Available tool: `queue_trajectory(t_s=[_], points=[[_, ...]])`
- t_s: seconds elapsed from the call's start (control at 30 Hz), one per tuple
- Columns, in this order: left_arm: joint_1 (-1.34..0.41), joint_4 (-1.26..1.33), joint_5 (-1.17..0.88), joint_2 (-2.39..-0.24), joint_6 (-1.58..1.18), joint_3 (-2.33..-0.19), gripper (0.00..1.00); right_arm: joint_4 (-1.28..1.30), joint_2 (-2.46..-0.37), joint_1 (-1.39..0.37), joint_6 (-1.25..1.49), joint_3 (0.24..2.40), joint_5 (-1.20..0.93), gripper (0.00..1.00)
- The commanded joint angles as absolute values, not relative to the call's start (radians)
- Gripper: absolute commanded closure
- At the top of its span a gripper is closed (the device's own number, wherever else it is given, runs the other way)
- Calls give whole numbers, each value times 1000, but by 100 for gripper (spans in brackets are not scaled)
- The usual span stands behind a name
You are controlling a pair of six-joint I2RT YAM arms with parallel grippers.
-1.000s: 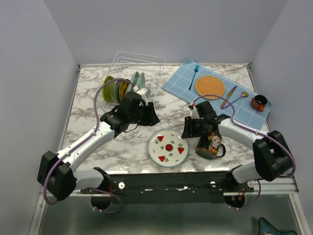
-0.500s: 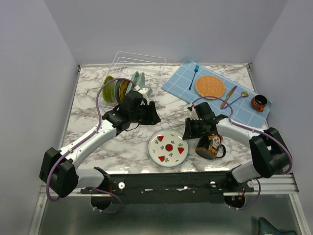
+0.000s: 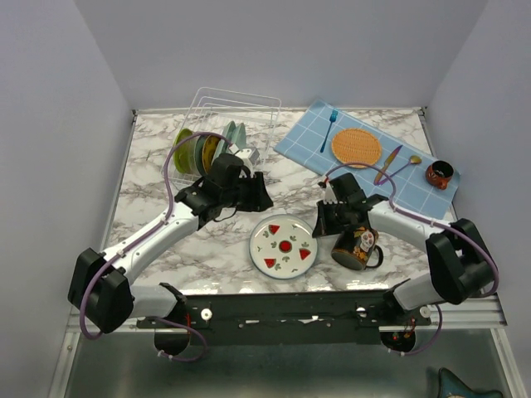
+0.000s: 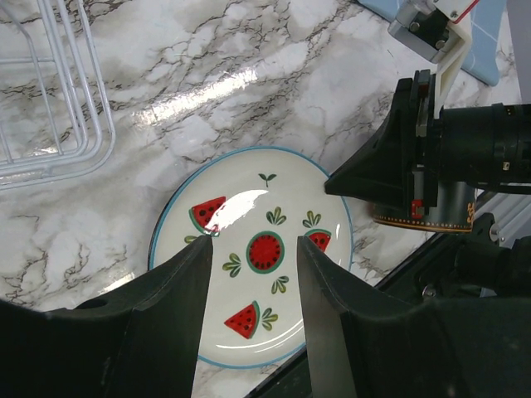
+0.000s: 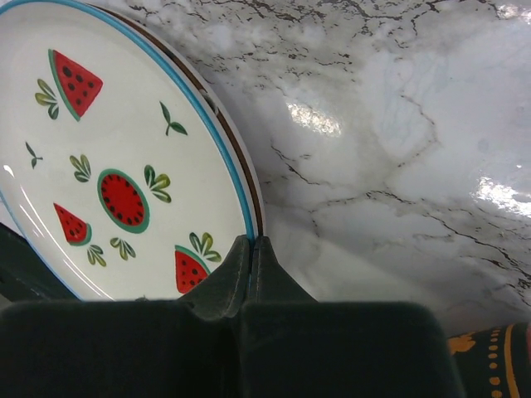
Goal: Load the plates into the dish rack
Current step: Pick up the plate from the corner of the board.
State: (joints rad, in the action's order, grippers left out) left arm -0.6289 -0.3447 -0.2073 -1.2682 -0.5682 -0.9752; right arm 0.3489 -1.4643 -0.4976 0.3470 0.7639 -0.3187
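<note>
Plate, watermelon pattern: the watermelon plate (image 3: 284,246) lies close to the near edge of the table (image 3: 217,253), about midway along it and not yet racked. The right gripper (image 3: 325,222) is pinched closed on its right-hand rim, probably because a flat plate offers only its edge to two fingers. Mug, black, decorated: the mug (image 3: 357,247) lies on its side just right of the plate, beside the right arm. Left gripper (image 3: 253,195): poised over the plate's far-left side, jaws parted and holding nothing, likely waiting to take the plate or steady it. Dish rack (image 3: 236,108): at the far-left corner, with several plates (image 3: 199,152) standing on edge in the slots at its left end, so the remaining slots look like the destination. Blue tiled mat (image 3: 365,149): at the far-right corner, carrying an orange woven mat (image 3: 356,147) and cutlery. View notes: only the right wrist camera shows the grip itself, the right gripper (image 5: 251,249) closing on the blue-edged rim with the brown-lined rim of a second plate showing beneath. The left wrist camera alone shows the left gripper (image 4: 253,290) framing the plate face, with a corner of the dish rack (image 4: 58,99) to one side. The overhead camera alone shows the racked plates.
</note>
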Motion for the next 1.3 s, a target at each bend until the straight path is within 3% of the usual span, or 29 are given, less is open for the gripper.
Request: queue_trajectory(t_s=[0.0, 0.7, 1.27], points=[[-632, -318, -242, -1290, -558, -991, 46, 385, -1401, -502, 364, 785, -290, 99], [-634, -207, -310, -1347, -586, -913, 46, 445, -1169, -499, 422, 808, -181, 99], [-664, -84, -314, -1425, -620, -793, 46, 479, -1150, -482, 495, 759, -28, 100]])
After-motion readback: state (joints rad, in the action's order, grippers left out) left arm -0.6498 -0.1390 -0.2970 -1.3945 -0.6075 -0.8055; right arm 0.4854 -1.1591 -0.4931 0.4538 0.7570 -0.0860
